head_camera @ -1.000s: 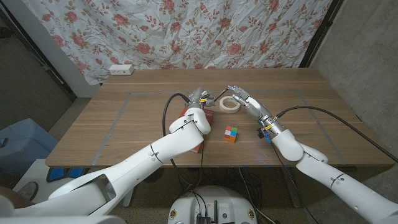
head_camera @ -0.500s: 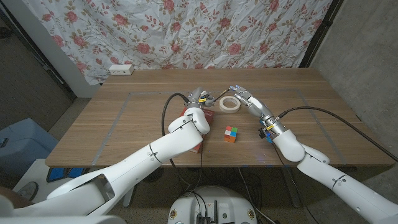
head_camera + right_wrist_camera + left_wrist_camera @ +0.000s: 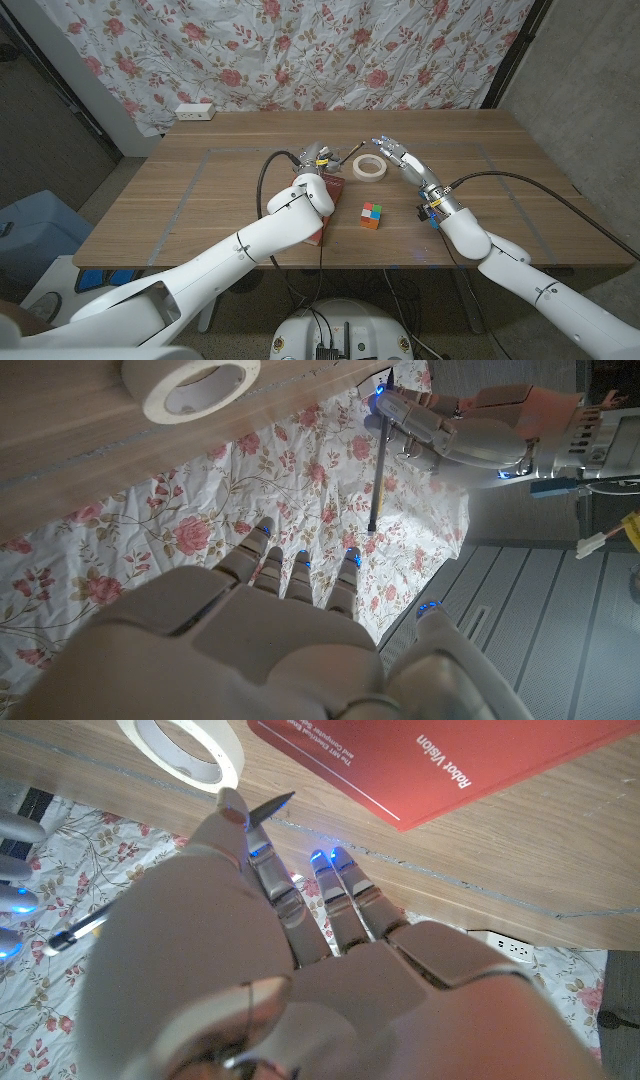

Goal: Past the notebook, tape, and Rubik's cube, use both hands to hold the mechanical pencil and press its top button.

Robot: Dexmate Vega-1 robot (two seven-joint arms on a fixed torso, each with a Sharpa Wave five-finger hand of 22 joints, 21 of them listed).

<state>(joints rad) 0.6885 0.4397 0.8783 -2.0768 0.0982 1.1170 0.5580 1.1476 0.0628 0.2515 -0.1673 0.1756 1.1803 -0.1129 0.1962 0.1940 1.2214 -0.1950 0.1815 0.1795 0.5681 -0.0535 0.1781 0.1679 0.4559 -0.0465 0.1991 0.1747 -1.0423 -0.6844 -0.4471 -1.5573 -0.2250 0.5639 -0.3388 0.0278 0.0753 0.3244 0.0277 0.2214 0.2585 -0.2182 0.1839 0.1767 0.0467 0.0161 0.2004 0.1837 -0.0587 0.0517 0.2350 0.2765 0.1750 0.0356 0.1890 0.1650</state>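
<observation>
My left hand (image 3: 318,158) is raised over the table's middle and pinches the mechanical pencil (image 3: 348,152), which sticks out sideways towards my right hand (image 3: 392,155). The right hand has its fingers spread, holds nothing, and hovers a short way off the pencil's free end, above the roll of tape (image 3: 368,168). In the right wrist view the pencil (image 3: 379,470) hangs from the left hand (image 3: 450,430), beyond my right hand's fingertips (image 3: 350,560). The red notebook (image 3: 334,187) lies under my left forearm. Nearer to me sits the Rubik's cube (image 3: 371,214).
A white power strip (image 3: 194,112) lies at the table's far left edge, in front of the floral curtain (image 3: 300,50). Black cables run along both forearms. A blue bin (image 3: 30,235) stands on the floor to the left.
My right hand has drifted slightly to the right, a little away from the pencil's end. The left hand and the pencil have barely moved.
</observation>
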